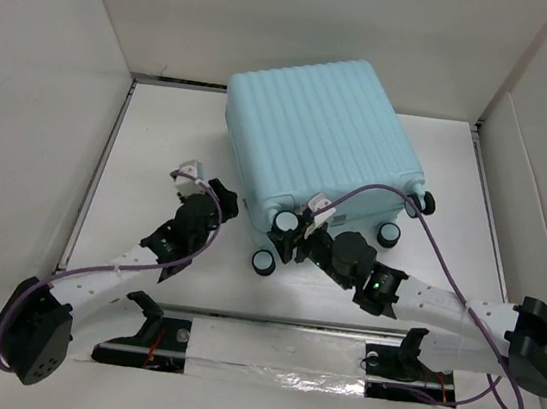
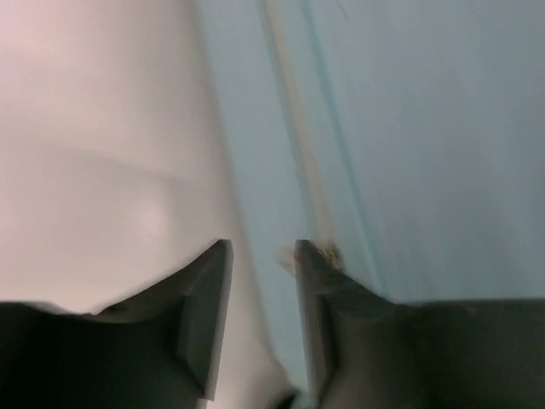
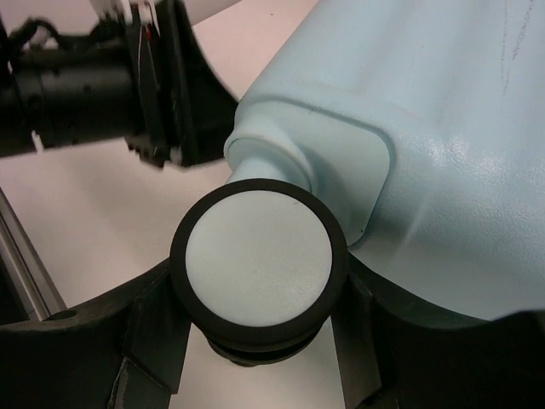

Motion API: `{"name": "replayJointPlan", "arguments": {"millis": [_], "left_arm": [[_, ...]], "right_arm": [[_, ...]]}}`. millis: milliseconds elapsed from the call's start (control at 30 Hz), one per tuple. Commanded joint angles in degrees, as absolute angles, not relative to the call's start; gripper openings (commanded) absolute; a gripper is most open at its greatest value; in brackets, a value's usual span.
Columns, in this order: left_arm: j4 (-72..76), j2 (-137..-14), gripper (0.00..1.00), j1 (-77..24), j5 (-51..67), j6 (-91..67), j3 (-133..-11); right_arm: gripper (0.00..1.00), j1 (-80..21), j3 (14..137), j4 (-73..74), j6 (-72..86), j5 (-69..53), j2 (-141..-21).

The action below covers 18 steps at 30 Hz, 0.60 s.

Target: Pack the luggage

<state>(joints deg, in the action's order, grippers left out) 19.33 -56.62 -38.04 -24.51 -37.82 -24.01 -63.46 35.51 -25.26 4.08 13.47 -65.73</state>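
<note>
Luggage (image 1: 323, 135): closed, ribbed shell up, flat on the table (image 1: 160, 149) toward the far middle, wheel end turned to the arm bases. Right gripper (image 1: 295, 236): at the left part of that wheel end, jaws pinching a caster wheel (image 3: 260, 264) from both sides, judging by the wrist view. Left gripper (image 1: 222, 200): just beside the case's left flank, jaws spread a little with nothing between them, tips close to the pale seam (image 2: 294, 128) running along the side. Contact between tips and shell is impossible to tell from that blurred view. Probably an early step: steadying or turning the case for opening, with no packing done yet.

For a clean job, grip the wheel squarely across its black rim, not by an edge, given a caster's likely habit of swivelling and rolling out of a skewed hold. Pull or pivot slowly and low, to slide the shell over the table rather than tip it. Bring the left tips onto the seam line before closing, aiming for a tab or lip rather than smooth plastic, likely too slick to pinch. Avoid crowding the two wrists, already near each other at that corner.
</note>
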Motion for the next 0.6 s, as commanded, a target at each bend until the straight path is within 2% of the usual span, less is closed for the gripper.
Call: {"name": "replayJointPlan", "arguments": {"millis": [0,67,100,167,233,267,300,333,367,400,433,467,567], "left_arm": [[17.59,-50.56,0.56,-33.66,-35.35,-42.0,-26.9],[14.44,-37.86,0.75,-33.66,-29.31,-44.63,-25.67],[13.2,-37.79,0.78,-33.66,-26.83,-45.17,-25.66],[8.3,-27.89,0.82,-33.66,-23.66,-45.61,-26.62],[4.33,-20.88,0.91,-33.66,-21.89,-45.79,-28.38],[1.78,-19.18,0.99,-33.66,-21.28,-45.44,-30.22],[0.63,-17.94,0.99,-33.66,-19.79,-43.96,-31.19],[0.09,-16.45,0.99,-33.66,-19.17,-43.51,-32.25],[-2.52,-16.09,0.99,-33.66,-18.64,-43.24,-34.26],[-3.33,-16.08,0.99,-33.66,-17.41,-42.02,-35.41],[-4.3,-16.61,0.99,-33.66,-17.14,-41.4,-36.55],[-6.22,-17.22,0.99,-33.66,-16.88,-40.79,-39.0],[-7.91,-19.86,0.99,-33.66,-15.74,-37.01,-43.22]], "right_arm": [[0.0,-67.67,41.21,-28.3,4.57,5.98,-67.14],[0.0,-69.15,44.01,-28.3,4.13,5.28,-69.78],[0.0,-69.78,44.99,-28.39,4.13,5.1,-70.57],[0.0,-71.1,46.57,-28.74,3.87,4.75,-72.67],[0.0,-72.69,48.42,-29.35,3.78,4.92,-73.91],[0.0,-73.9,49.04,-29.44,3.61,5.53,-75.05],[0.03,-73.92,49.74,-29.27,3.69,5.97,-75.58],[0.15,-75.31,51.57,-27.53,3.6,7.02,-76.02],[0.45,-75.32,52.64,-25.77,3.43,10.16,-76.2],[0.57,-75.84,53.78,-21.14,3.17,11.33,-76.03],[0.87,-75.85,55.01,-18.74,2.64,12.12,-75.59],[1.0,-75.85,56.85,-16.28,0.98,13.17,-74.72],[1.0,-75.85,58.18,-8.19,-1.83,17.46,-68.4]]}}
